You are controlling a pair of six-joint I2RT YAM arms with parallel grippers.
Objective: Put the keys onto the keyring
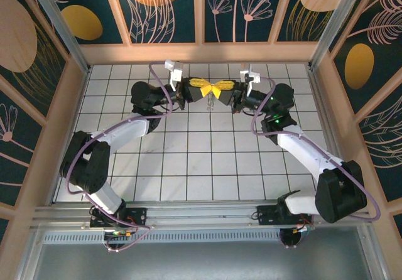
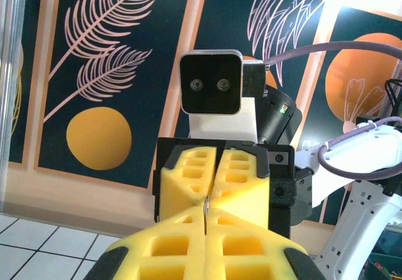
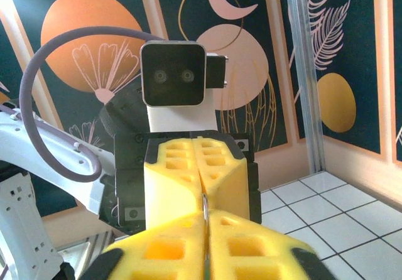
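The keyring [image 1: 212, 100] hangs in the air above the far part of the white tiled table [image 1: 188, 161], held between the two arms where their tips meet; from above it reads as a small greyish dangling cluster just below that meeting point, too small to make out in detail; in the left wrist view a thin metal wire of it [image 2: 205, 212] stands upright in the seam between the yellow foam pads, and the right wrist view shows the same thin wire [image 3: 204, 206] at its own seam; the left gripper [image 1: 206, 90] is closed, its pads pressed together with only the wire between them; the right gripper [image 1: 221, 90] faces it tip to tip, slightly open and opening, with the wire still between its pads; both arms reach in from the near edge and bend inward toward the centre; painted wall panels [image 1: 163, 10] with leaves and orange discs stand behind.
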